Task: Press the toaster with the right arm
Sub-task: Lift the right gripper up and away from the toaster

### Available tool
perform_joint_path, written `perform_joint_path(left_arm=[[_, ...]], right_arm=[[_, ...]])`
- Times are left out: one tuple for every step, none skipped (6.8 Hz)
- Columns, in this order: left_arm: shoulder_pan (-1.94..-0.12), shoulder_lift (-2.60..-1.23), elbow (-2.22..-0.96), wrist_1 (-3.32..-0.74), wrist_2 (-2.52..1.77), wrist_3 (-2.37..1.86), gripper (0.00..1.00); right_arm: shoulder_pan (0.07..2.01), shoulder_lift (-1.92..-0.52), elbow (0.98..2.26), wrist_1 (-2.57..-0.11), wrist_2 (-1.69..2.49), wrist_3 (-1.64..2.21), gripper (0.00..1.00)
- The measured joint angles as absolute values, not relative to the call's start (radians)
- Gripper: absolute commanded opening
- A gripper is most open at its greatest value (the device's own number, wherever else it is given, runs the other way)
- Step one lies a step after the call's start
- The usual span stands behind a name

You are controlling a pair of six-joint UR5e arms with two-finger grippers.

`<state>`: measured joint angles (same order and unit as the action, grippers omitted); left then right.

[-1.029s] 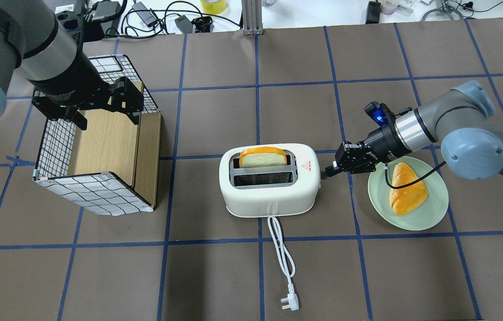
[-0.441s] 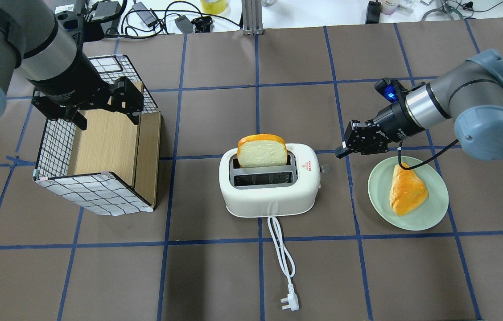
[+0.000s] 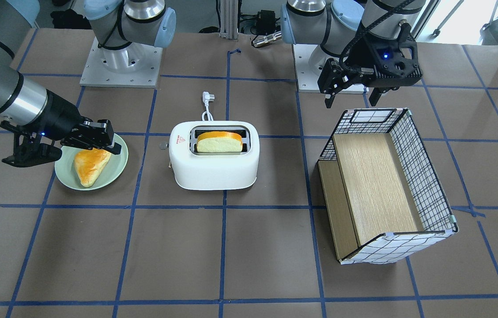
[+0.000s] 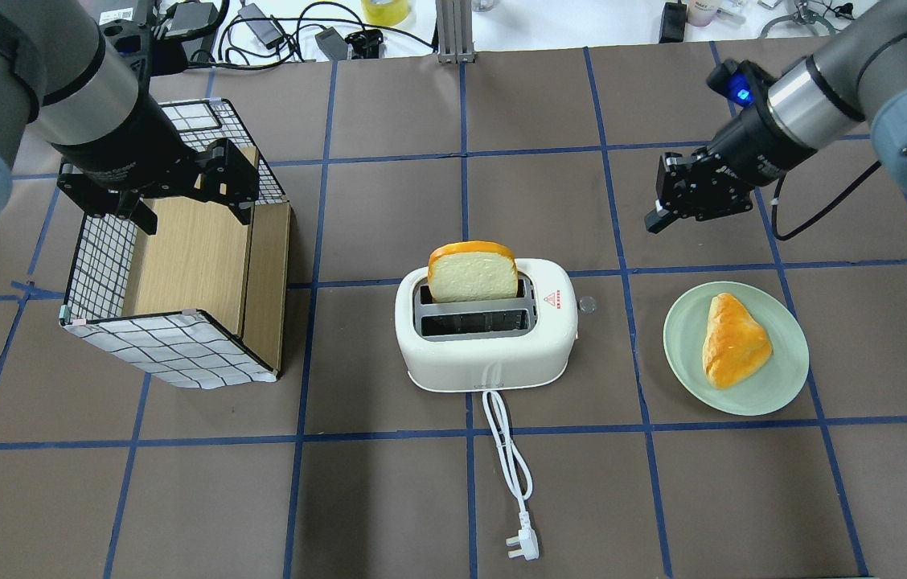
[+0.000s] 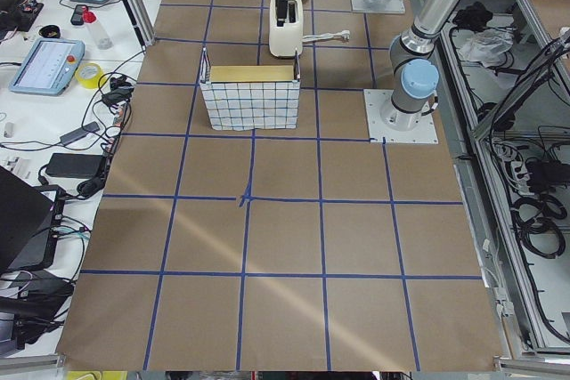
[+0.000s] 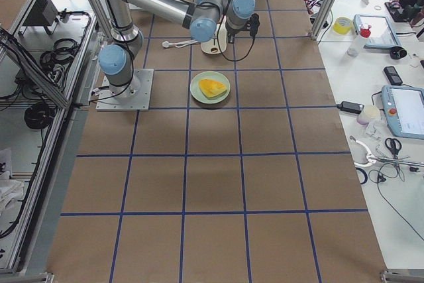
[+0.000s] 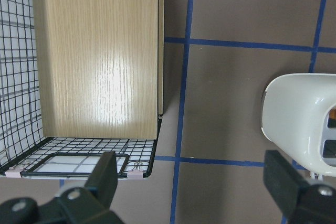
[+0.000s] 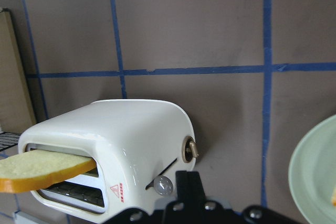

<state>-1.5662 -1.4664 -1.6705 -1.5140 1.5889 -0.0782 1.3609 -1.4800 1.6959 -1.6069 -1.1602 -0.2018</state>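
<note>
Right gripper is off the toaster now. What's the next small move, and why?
Probably keep retreating from the table centre. A second ago the right gripper was at the lever of the toaster with the bread slice low; now it hangs shut, clear of the toaster, and the bread slice stands high. The press looks done.

Overhead, I see a wire basket (image 4: 172,354) at left and a green plate (image 4: 783,374) holding pastry (image 4: 733,342) at right.
</note>
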Motion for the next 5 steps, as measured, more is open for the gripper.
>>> perform_joint_path(left_arm=[[-1.566,-1.466,-1.671,-1.514,1.589,-0.078,1.0],[-1.566,-1.466,-1.671,-1.514,1.589,-0.078,1.0],[-1.566,-1.466,-1.671,-1.514,1.589,-0.078,1.0],[-1.566,-1.467,-1.671,-1.514,1.589,-0.078,1.0],[-1.566,-1.467,-1.671,-1.514,1.588,-0.078,1.0]], right_arm=[[1.414,-1.483,1.6,-1.564,-1.278,-0.149,0.0],[1.468,-1.485,1.527,-1.542,-1.382,-0.079,0.0],[1.52,-1.488,1.485,-1.537,-1.465,0.015,0.0],[1.571,-1.492,1.465,-1.539,-1.522,0.101,0.0],[1.62,-1.495,1.452,-1.545,-1.566,0.157,0.0]])
